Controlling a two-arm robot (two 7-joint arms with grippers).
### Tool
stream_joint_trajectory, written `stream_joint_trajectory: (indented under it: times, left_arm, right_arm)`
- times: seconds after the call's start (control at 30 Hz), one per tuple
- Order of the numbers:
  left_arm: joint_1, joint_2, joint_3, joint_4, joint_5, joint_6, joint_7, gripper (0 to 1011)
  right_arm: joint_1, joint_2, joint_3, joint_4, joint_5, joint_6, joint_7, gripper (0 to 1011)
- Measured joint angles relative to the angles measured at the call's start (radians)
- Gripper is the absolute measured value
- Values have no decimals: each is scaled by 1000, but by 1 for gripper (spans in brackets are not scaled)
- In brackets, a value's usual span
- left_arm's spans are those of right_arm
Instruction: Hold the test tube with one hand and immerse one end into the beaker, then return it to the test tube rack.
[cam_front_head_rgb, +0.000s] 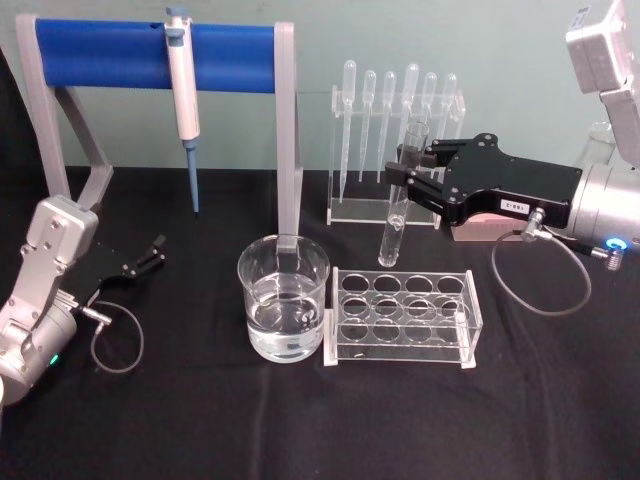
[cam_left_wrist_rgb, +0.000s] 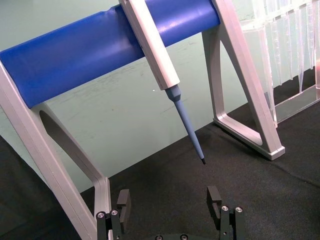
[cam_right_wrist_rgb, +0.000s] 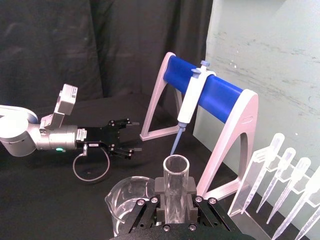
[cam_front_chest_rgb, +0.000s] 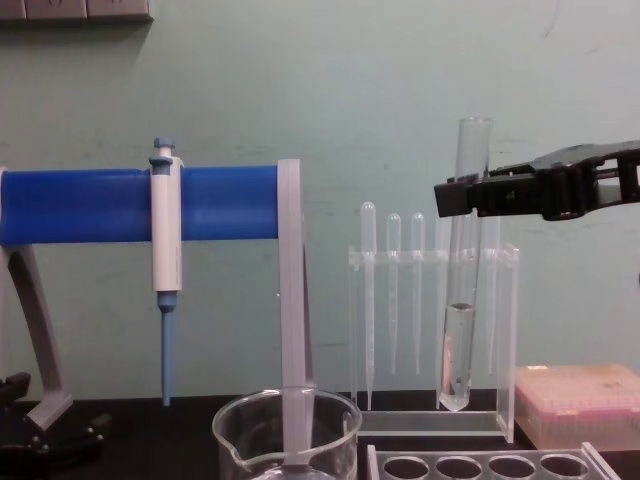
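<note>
**Right claw (cam_front_head_rgb: 412, 170) gripping the test tube (cam_front_head_rgb: 397, 210) behind the rack**

I am holding the long clear glass test tube by its upper part. The black fingers are clamping it nearly upright, and a little clear liquid is sitting in its rounded bottom. It is hanging in the air just behind the clear plastic test tube rack (cam_front_head_rgb: 470, 316) with round holes. The broad glass beaker (cam_front_head_rgb: 258, 300), partly filled, is standing on the black tabletop (cam_front_head_rgb: 200, 420), just left of the rack. The left claw (cam_front_head_rgb: 150, 256) is lying spread wide at the far left.

Clear glossy glass is being noted on tube (cam_front_head_rgb: 391, 238) and beaker (cam_front_head_rgb: 283, 300); matt black cloth (cam_front_head_rgb: 180, 420) is being noted beneath them.
</note>
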Motion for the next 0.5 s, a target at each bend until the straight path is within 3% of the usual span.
stream_joint_trajectory:
  times: [0.5]
  left_arm:
    - [0, 0, 0, 0, 0, 0, 0, 1000]
  right_arm:
    - [0, 0, 0, 0, 0, 0, 1, 241]
